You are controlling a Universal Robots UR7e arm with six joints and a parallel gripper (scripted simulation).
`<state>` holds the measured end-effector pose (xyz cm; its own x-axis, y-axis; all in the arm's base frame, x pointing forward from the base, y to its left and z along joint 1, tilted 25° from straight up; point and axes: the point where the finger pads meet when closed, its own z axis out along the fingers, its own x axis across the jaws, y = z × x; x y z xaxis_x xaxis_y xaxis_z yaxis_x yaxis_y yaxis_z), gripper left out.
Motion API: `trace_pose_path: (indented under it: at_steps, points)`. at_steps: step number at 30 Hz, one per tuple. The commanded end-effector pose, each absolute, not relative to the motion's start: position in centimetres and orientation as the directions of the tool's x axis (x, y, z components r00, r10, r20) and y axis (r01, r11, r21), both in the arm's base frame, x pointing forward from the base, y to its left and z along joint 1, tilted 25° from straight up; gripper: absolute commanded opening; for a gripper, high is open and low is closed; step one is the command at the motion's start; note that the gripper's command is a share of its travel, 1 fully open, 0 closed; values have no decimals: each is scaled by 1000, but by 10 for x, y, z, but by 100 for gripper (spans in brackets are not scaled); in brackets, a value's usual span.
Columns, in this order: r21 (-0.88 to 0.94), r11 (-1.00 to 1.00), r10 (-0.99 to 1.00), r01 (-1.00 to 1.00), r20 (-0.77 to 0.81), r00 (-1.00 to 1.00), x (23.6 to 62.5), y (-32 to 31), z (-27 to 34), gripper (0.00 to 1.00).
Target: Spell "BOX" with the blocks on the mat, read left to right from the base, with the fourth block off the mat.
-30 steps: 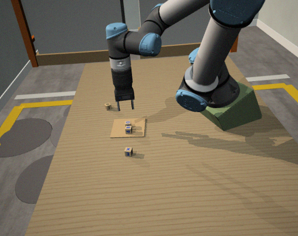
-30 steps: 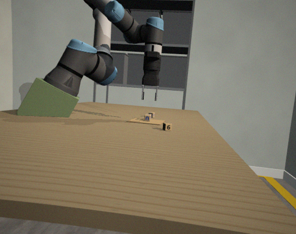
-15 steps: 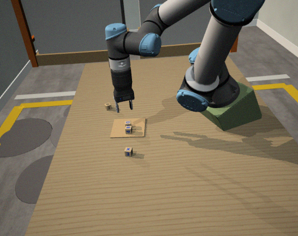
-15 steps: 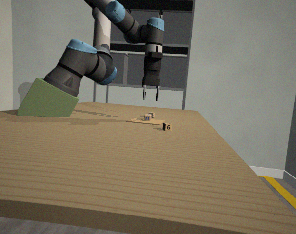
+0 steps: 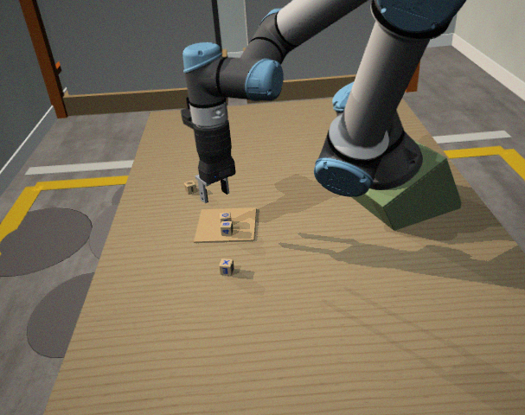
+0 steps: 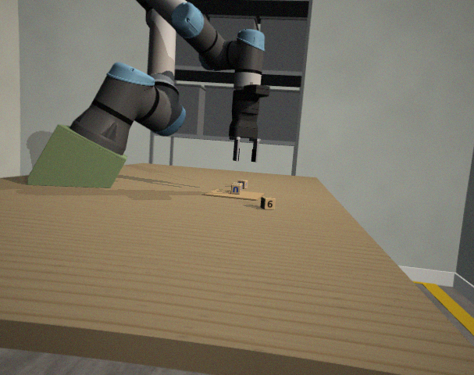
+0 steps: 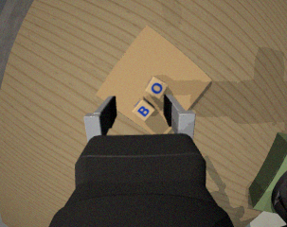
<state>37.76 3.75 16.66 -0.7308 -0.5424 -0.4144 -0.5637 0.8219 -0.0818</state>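
A thin tan mat (image 5: 207, 232) (image 6: 217, 193) (image 7: 139, 57) lies flat on the table. Two blocks stand on it, close together: the O block (image 5: 225, 216) (image 7: 157, 87) and the B block (image 5: 226, 228) (image 7: 143, 112). In the exterior view they show as a pair (image 6: 237, 187), with their top letters out of sight. The X block (image 5: 226, 266) lies off the mat, on the near side in the top view. The fourth block (image 5: 189, 186) (image 6: 268, 202) lies off the mat on the other side. My gripper (image 5: 214, 191) (image 6: 244, 155) (image 7: 139, 105) is open and empty, hanging well above the mat.
The arm's green base block (image 5: 414, 192) (image 6: 73, 161) (image 7: 276, 170) stands on the wooden table (image 5: 297, 335) beside the mat. A shelf rack (image 6: 285, 101) stands behind the table. The table's edges run along the grey floor with yellow lines.
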Motion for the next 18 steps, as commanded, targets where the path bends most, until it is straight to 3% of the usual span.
trace_pose_path:
  at_steps: [1, 18]
  points:
    - [-139, 738, -652, -660, -398, -645, 381, 44, 169, 100]
    - [-286, 406, -897, -868, -305, -319, 389, 64, 175, 100]
